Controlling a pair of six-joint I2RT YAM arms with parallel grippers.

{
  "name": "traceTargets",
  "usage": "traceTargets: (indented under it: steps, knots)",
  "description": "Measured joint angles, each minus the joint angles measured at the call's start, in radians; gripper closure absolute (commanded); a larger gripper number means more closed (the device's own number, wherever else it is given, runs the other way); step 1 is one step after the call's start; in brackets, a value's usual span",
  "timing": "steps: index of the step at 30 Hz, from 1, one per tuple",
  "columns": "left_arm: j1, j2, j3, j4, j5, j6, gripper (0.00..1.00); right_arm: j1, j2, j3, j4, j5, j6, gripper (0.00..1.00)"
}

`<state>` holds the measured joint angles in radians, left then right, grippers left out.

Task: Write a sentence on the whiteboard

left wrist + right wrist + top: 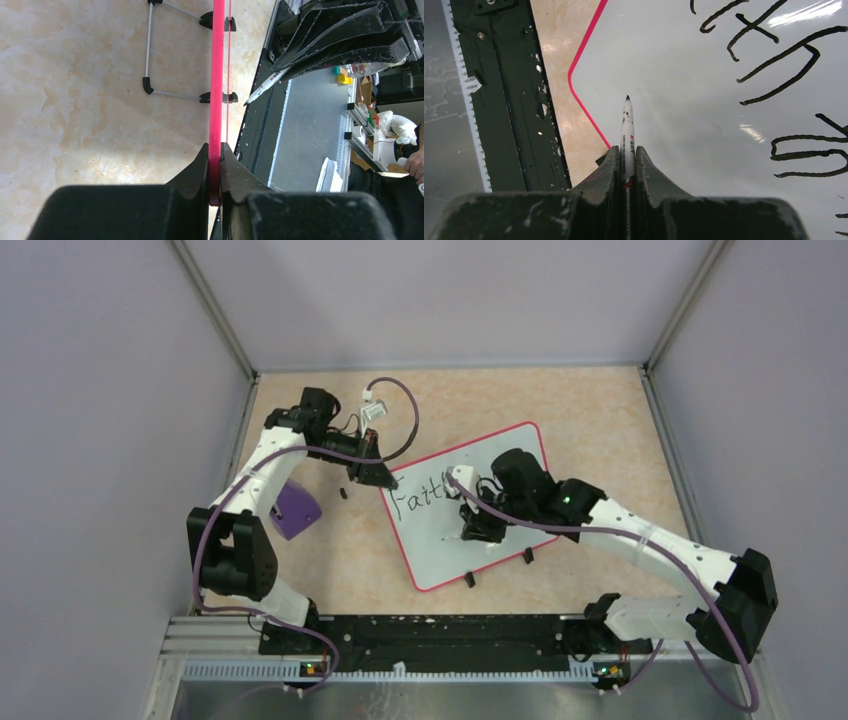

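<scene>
Whiteboard (440,545) rim pinched by left claw (215,148), marker (627,125) in right claw (627,150)

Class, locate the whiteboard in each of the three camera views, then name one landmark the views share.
Top external: the whiteboard sits askew at centre, between the arms.
Left wrist: edge-on, its red-pink rim runs vertically at centre, clamped by the left hand.
Right wrist: its glossy white face fills the right side, behind the marker.
Shared landmark: the red-pink rim, seen in all three.
</scene>
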<state>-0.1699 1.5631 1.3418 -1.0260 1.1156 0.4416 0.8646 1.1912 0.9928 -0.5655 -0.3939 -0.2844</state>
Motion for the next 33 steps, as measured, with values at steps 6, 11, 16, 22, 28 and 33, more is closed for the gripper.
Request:
traceTargets:
  steps: [6, 11, 16, 22, 28, 33]
  knots:
    - [0.0, 0.0, -0.003, 0.008, 0.003, -0.007, 1.0, 0.0, -0.001, -0.005, 0.002, -0.014, -0.001, 1.0]
    - [0.001, 0.0, -0.008, 0.016, 0.005, -0.016, 1.0, 0.0, -0.001, -0.005, 0.002, -0.024, -0.001, 1.0]
    - [0.003, 0.0, -0.011, 0.023, 0.007, -0.021, 1.0, 0.001, -0.001, -0.014, 0.006, -0.027, -0.002, 1.0]
    - [0.003, 0.0, -0.011, 0.024, 0.007, -0.023, 1.0, 0.002, -0.001, -0.021, 0.007, -0.027, -0.003, 1.0]
    - [0.003, 0.0, -0.011, 0.025, 0.007, -0.024, 1.0, 0.001, -0.004, -0.031, 0.025, -0.028, -0.003, 1.0]
    - [0.003, 0.0, -0.011, 0.026, 0.007, -0.024, 1.0, 0.002, -0.004, -0.031, 0.028, -0.039, -0.003, 1.0]
